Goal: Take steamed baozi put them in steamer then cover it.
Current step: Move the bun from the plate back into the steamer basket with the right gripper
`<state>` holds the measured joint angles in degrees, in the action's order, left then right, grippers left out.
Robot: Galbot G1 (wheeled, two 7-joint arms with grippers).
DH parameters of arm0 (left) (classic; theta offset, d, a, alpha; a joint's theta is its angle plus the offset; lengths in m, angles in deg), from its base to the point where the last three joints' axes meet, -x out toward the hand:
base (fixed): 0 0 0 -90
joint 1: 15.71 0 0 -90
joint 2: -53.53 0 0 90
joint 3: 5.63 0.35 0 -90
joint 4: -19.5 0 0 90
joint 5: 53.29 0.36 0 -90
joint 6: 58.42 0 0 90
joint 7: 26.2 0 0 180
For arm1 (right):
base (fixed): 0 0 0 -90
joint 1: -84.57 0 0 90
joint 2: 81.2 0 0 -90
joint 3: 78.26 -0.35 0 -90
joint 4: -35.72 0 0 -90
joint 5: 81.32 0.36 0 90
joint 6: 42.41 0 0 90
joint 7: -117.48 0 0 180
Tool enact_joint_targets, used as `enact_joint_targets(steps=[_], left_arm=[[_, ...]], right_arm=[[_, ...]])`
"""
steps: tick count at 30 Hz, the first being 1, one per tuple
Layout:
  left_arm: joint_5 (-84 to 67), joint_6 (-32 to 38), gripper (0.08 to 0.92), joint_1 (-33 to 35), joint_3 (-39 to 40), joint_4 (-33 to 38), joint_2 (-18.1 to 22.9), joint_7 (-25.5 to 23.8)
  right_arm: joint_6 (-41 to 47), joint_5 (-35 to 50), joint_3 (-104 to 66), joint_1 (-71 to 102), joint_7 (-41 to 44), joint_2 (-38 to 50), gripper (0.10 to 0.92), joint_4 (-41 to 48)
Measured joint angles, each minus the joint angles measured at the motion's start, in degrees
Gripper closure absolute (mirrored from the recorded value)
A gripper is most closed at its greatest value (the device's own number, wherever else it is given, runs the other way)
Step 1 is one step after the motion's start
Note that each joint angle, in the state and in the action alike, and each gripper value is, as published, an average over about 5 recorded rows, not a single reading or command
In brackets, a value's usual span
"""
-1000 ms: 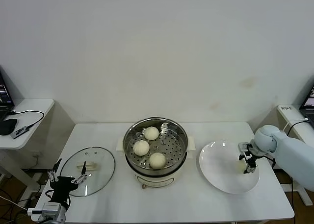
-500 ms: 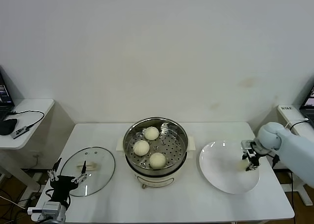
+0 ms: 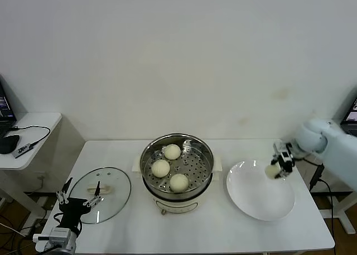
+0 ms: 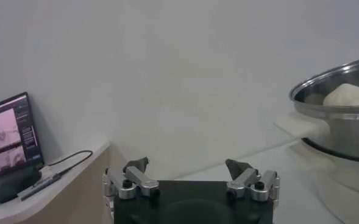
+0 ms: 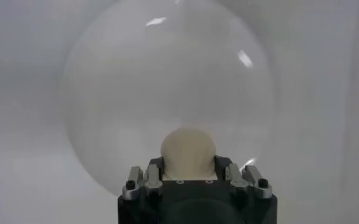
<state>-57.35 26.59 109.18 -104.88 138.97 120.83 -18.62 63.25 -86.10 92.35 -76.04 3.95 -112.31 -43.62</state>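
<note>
The right gripper [image 3: 280, 164] pinches a bun [image 3: 271, 171] above the far right edge of the white plate [image 3: 256, 202]. Three buns [image 3: 160, 168] sit in the steamer [image 3: 176, 164] at the table's middle. The left gripper [image 3: 77, 201] rests spread wide near the glass lid [image 3: 114, 191] on the left.

The right pincer [image 3: 277, 167] is clamped and raised at the far right, while the left pincer [image 3: 77, 201] hangs spread wide at left

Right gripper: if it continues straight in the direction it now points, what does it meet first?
The right gripper, shut on a baozi, points down at the white plate; probably the plate first, though depth is unclear.
</note>
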Motion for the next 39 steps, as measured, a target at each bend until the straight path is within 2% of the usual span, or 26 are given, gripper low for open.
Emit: enact_joint_targets(steps=[11,22,30,39], left_arm=[[-0.64,0.01,0.177,-0.46,-0.02,0.01,-0.5,-0.03],[-0.78,0.06,0.177,-0.37,-0.71,-0.19,-0.09,-0.05],[-0.96,0.28,0.177,0.11,-1.46,-0.17,0.31,-0.03],[-0.9,0.34,0.177,0.51,-2.01,0.28,0.43,-0.01]], right_arm=[[5.05,12.99,13.72,-20.24,-2.58,-7.48,0.475,-5.09],[12.64,25.66,19.26,-25.93,-8.38,-19.36,0.466,-5.73],[18.09,29.49,21.3,-23.57,-12.33,-26.19,0.465,-4.23],[22.45,29.84,21.58,-19.13,-15.09,-30.45,0.465,-2.16]])
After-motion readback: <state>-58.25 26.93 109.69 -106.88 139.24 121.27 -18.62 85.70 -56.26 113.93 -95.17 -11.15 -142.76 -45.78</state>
